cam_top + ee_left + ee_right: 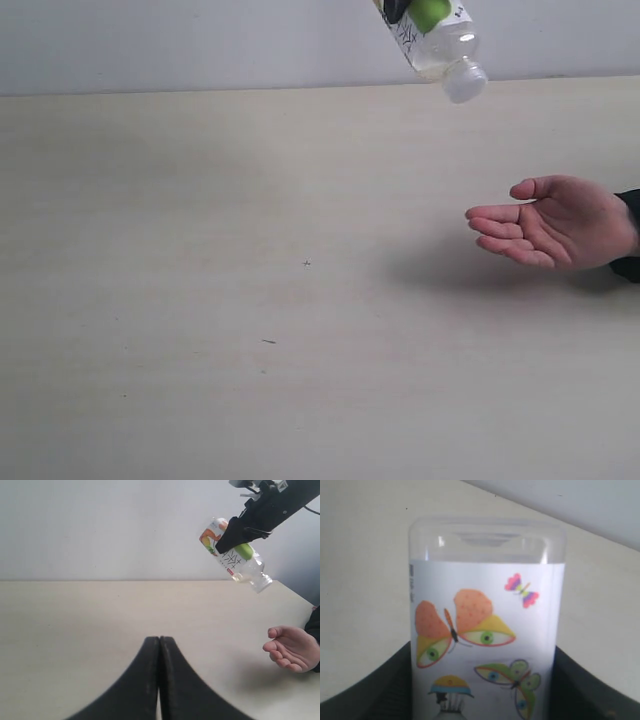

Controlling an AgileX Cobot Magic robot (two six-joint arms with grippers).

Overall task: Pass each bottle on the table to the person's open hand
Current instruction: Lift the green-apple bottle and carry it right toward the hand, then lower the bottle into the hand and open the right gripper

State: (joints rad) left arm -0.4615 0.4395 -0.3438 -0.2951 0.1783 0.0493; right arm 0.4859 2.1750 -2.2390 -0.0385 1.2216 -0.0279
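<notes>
Right claw (239, 534) gripping a bottle (440, 45) mid-air near the open hand (555, 225)
Butterfly label only shows up in the right wrist view; left claw (160, 647) is shut, empty.

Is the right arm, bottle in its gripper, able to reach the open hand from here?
Probably yes: the bottle hangs tilted in the right gripper high over the table, short of the hand, with nothing between them.

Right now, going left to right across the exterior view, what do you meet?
Bare table with a few tiny dark specks → clear bottle with a green-and-white label, tilted cap-down in the air → person's open hand, palm up → dark sleeve cuff at the frame edge.
</notes>
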